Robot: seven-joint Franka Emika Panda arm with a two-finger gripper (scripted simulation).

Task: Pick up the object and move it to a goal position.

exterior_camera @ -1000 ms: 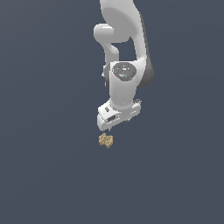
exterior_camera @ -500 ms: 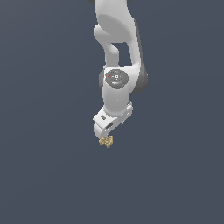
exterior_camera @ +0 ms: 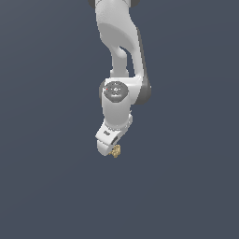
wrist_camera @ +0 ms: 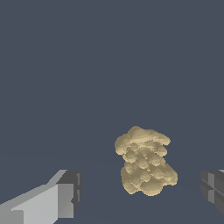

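The object (wrist_camera: 145, 161) is a small knobbly tan-gold lump lying on the flat dark grey surface. In the wrist view it sits between my two fingers, nearer the right-hand one, with a gap on each side. One grey finger (wrist_camera: 65, 197) and the tip of the other finger (wrist_camera: 213, 187) show at the frame's edges. My gripper (wrist_camera: 140, 192) is open and touches nothing. In the exterior view the white gripper (exterior_camera: 109, 150) is tilted and down at the object (exterior_camera: 115, 150), which peeks out at its lower tip.
The white arm (exterior_camera: 119, 56) comes down from the top of the exterior view. All around is a plain dark grey surface (exterior_camera: 186, 186) with nothing else on it.
The wrist has turned and the gripper has come down closer to the object but is still above it. The object has stayed in place.
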